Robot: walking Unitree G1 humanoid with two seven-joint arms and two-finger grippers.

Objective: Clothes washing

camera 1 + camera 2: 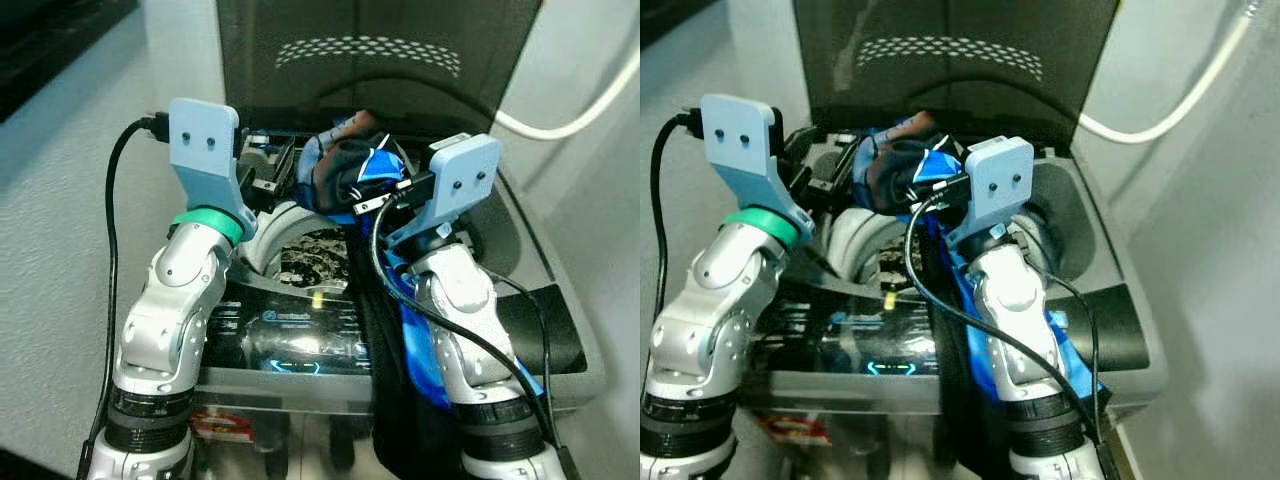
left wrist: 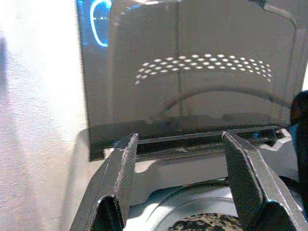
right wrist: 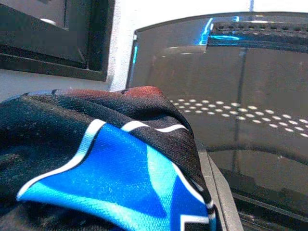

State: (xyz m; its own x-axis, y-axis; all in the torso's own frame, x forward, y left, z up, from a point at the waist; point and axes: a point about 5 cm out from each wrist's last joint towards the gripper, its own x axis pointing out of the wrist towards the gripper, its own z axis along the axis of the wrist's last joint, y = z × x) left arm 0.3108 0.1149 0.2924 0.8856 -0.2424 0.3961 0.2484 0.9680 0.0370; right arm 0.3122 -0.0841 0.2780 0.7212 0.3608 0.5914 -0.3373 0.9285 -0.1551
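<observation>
Top-load washer (image 1: 560,330), lid (image 1: 380,50) up and leaning back against the wall. Both arms are raised over the open tub (image 1: 310,245).

Left gripper (image 2: 180,159): jaws spread wide, nothing between them, hanging above the left rim of the tub with the lid straight ahead. Dark laundry (image 1: 318,255) already sits in the tub below.

Right gripper (image 1: 385,200): its jaws are buried in cloth, so I cannot tell whether they are pinching or spread. A black-and-blue garment (image 1: 350,170) is bunched up right at them, over the back of the tub. The rest of it trails down under the right arm, over the washer's front edge. A white hose (image 1: 570,110) runs along the wall behind, to the right.
</observation>
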